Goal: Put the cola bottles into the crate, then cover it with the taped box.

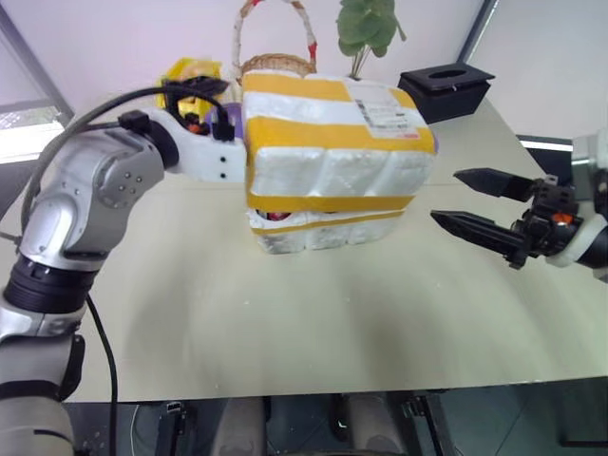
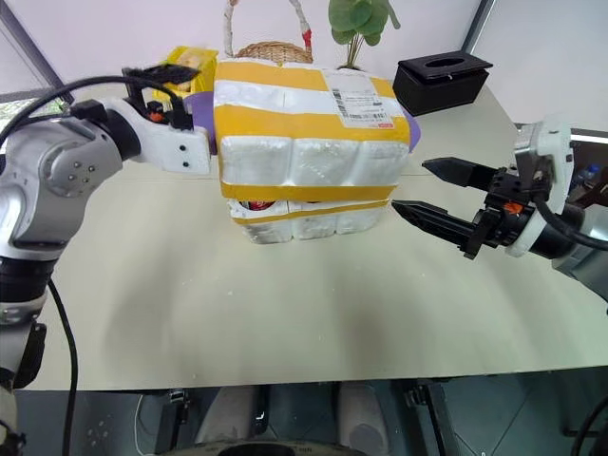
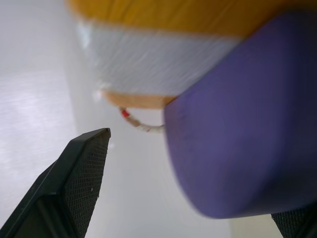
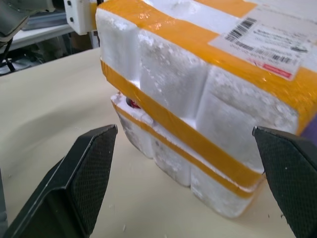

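The taped box (image 1: 332,133), white foam with yellow bands and a shipping label, sits on top of the crate (image 1: 313,233) at mid-table, slightly askew. The cola bottles are hidden under it, except for a speck of red and dark (image 4: 132,103) in the gap at the left corner. My left gripper (image 3: 198,173) reaches in at the box's far left corner. Its fingers (image 3: 84,168) are spread open and touch no foam, and a purple rounded thing (image 3: 237,148) lies close between them. My right gripper (image 1: 456,195) hovers open just right of the box, clear of it.
Behind the box stand a wicker basket (image 1: 275,62), a potted plant (image 1: 366,24) and a small yellow bin (image 1: 190,76). A black tissue box (image 1: 446,85) sits at the back right. The beige table (image 1: 285,332) runs on to its front edge.
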Available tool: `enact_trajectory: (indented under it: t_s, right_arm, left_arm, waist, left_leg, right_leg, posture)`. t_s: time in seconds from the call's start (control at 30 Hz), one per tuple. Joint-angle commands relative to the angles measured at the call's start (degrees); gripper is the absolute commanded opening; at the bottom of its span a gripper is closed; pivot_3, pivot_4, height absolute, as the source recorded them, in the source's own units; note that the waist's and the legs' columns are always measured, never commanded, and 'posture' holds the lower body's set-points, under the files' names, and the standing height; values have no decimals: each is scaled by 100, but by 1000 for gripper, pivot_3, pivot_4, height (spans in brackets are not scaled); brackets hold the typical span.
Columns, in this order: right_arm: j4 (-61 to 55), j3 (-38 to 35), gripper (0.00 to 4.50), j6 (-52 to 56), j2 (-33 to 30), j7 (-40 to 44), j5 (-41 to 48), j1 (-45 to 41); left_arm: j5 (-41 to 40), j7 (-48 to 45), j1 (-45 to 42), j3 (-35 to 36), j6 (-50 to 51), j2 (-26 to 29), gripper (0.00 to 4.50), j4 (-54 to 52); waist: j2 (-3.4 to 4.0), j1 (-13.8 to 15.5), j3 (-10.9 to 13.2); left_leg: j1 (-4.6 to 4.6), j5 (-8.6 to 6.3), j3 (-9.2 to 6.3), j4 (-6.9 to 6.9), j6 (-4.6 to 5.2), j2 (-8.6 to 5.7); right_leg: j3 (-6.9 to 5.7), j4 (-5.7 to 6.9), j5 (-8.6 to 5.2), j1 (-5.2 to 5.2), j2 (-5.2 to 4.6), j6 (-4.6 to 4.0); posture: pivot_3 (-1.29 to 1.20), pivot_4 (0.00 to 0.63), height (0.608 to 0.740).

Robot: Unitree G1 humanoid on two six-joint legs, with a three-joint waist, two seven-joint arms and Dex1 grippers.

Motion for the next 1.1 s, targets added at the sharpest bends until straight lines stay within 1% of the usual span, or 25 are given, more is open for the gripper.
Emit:
enact_trajectory:
  t_s: [0.03, 0.2, 0.37, 0.4, 0.5, 0.6, 0.63, 0.7, 0.73, 0.77, 0.83, 0.93, 1.1]
  right_arm:
    - [-19, -213, 4500, -119, 5, 63, -8, 29]
    - [111, -189, 4500, -156, -32, 165, -96, 23]
    - [241, -108, 4500, -186, -70, 295, -219, -39]
    - [256, -100, 4500, -187, -75, 317, -238, -46]
    - [302, -92, 4500, -181, -102, 394, -297, -57]
    - [362, -149, 4500, -162, -192, 499, -381, -31]
    - [377, -184, 4500, -153, -220, 538, -414, -7]
    - [382, -257, 4500, -143, -286, 630, -491, 75]
    - [374, -285, 4500, -153, -317, 684, -541, 129]
    - [371, -320, 4500, -148, -346, 730, -568, 180]
    - [372, -383, 4500, -145, -388, 805, -612, 261]
    - [388, -505, 4500, -148, -429, 942, -671, 365]
    - [432, -606, 4500, -181, -438, 1052, -849, 535]
  left_arm:
    - [-339, -242, 254, 543, 38, 382, 4445, -350]
    - [-659, -565, 957, 1010, 123, 921, 4445, -605]
    - [-1624, -1299, 1726, 1493, 408, 1206, 4445, -738]
    - [-1933, -1488, 1832, 1584, 448, 1245, 4445, -711]
    - [-3256, -2267, 2134, 1938, 883, 1222, 4445, -645]
    - [-5027, -3195, 2300, 2483, 1626, 1112, 4445, -577]
    - [-5639, -3255, 2110, 2635, 2339, 1050, 4445, -470]
    - [-6588, -3225, 1548, 2793, 3517, 960, 4445, -59]
    - [-6914, -3262, 1280, 2801, 3963, 971, 4445, 200]
    - [-7112, -3386, 1038, 2754, 4187, 992, 4445, 474]
    - [-7303, -3693, 662, 2576, 4438, 1046, 4445, 926]
    - [-7299, -3935, 126, 2209, 4722, 1048, 4445, 1541]
    - [-7087, -4389, -303, 1642, 4599, 993, 4445, 1973]
  waist:
    - [1, -16, 0]
    - [1, -47, 1]
    - [2, -85, 1]
    - [3, -95, 2]
    - [4, -110, 3]
    - [8, -118, 5]
    - [10, -118, 6]
    - [10, -86, 6]
    - [9, -82, 6]
    - [9, -83, 6]
    - [9, -102, 5]
    - [10, -125, 5]
    - [10, -124, 5]
  left_leg:
    - [1, 0, 0, 0, 0, 1]
    - [2, 0, 0, -1, 0, 3]
    - [1, 0, 1, 0, 0, 3]
    - [1, 0, 1, -1, 0, 3]
    - [1, 0, 1, -4, 0, 5]
    - [2, 0, 3, -7, 0, 5]
    - [1, 0, 3, -8, 0, 5]
    - [0, 0, 0, -7, 0, 6]
    - [0, 0, -4, -4, 0, 6]
    - [0, 0, -6, -2, 0, 5]
    - [3, 0, -7, 1, 0, 4]
    - [4, 0, -4, 0, 0, 1]
    - [2, 0, -6, -7, 0, 3]
  right_leg:
    - [0, 1, 0, 0, 0, 0]
    - [-1, 2, 0, -2, 1, -1]
    - [-1, -1, 0, -2, -2, -2]
    - [-2, -1, -1, -2, -2, -2]
    - [-2, -2, -1, -4, -2, -3]
    - [-2, -6, -1, -6, -2, -3]
    - [-2, -6, -1, -7, -2, -3]
    - [-5, -4, -2, -7, -1, -2]
    - [-8, -2, -5, -6, 0, 3]
    - [-9, 0, -14, -4, 1, 19]
    - [-8, -1, -15, 2, 1, 20]
    - [-6, -2, -13, 1, 1, 18]
    - [-7, 0, -2, -5, 3, -3]
  posture:
    - [0, 150, 740]
    - [0, 150, 740]
    - [0, 150, 740]
    - [0, 150, 740]
    - [0, 150, 740]
    - [0, 150, 740]
    - [0, 150, 740]
    - [0, 150, 740]
    - [0, 150, 740]
    - [0, 150, 740]
    - [0, 150, 740]
    - [0, 150, 740]
    - [0, 150, 740]
